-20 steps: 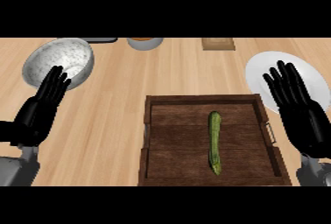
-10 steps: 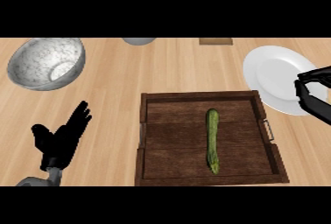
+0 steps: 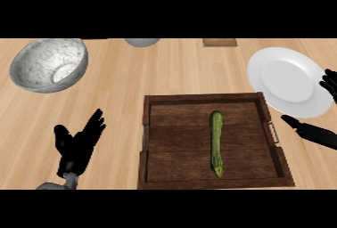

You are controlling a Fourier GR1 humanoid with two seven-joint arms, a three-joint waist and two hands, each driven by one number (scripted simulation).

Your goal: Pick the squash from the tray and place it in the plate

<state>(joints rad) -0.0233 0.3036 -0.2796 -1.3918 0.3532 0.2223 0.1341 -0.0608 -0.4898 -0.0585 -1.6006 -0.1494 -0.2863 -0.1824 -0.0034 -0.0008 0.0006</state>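
Nothing's done: your squash [image 3: 216,143] lies in the tray [image 3: 209,100]; plate [image 3: 289,80] bare; left robot hand [image 3: 79,144] open, right robot hand [image 3: 316,131] possibly open too

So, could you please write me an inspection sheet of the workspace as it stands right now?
Surface: light wooden counter, bare between the items.
Job's things: long green squash lies lengthwise in the dark wooden tray, untouched; round white plate sits right of the tray, with nothing on it.
Clutter: speckled metal bowl at far left; grey round object and a small brown object cut off at the far edge.
Hands: left hand open, left of the tray; right hand at the right edge, spread beside the plate, holding nothing.
Cables: nothing seen.
Surroundings: nothing seen beyond the counter.
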